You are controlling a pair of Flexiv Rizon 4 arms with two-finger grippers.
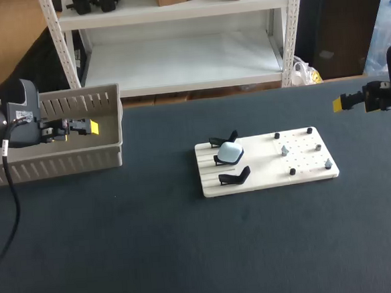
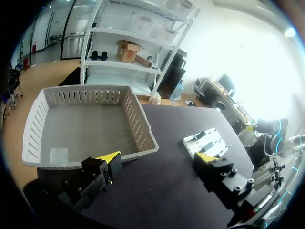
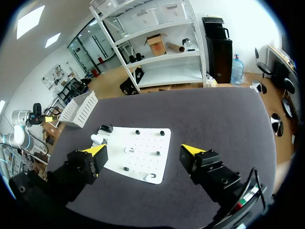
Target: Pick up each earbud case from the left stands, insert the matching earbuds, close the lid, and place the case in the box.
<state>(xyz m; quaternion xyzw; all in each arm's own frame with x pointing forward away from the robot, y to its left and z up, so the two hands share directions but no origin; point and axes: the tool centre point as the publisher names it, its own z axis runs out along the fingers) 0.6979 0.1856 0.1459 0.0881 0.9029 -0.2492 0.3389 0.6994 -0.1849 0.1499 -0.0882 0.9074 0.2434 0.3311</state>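
Earbud case point(image 1: 231, 153), pale blue, sits on the middle of three black stands point(image 1: 234, 176) on the left half of the white board point(image 1: 304, 171) on the desk point(image 1: 156, 256), with small earbuds point(image 1: 285, 151) lying among the pegs on the right half. Farther back, the left hand point(image 1: 90, 127) hangs by the right end of the slotted box point(image 1: 78, 100), fingers spread wide with nothing in them. The right hand point(image 1: 345, 102) hovers well off to the board's right, also wide open and empty.
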